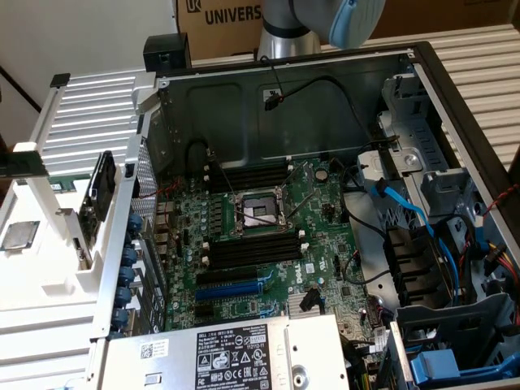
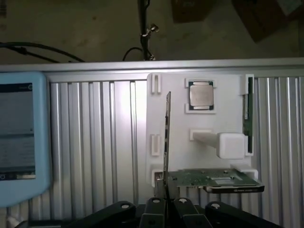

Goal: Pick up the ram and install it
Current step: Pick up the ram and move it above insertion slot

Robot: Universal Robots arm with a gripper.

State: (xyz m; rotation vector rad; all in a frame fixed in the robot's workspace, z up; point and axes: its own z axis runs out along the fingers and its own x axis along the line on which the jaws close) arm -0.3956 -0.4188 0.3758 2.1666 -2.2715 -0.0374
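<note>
Jaws: pressed together on the ram. My gripper pinches one end of it, and the stick runs straight out from between the fingers.

Ram: seen edge-on from the wrist camera as a thin dark line, hanging in front of the white holder. It is in my grip, not in the motherboard.

On the holder:
- CPU lying flat in a square recess.
- Second stick standing on edge in a slot along one side of the holder.
- White peg block near the holder's middle, between the CPU and a card.
- Green card lying across the holder edge nearest my fingers.

Around the holder: it rests on a ribbed metal table. A blue pendant lies on the table, well apart from the holder. The open case stands just beside the holder, on the exterior view's right of it, with the motherboard inside.
</note>
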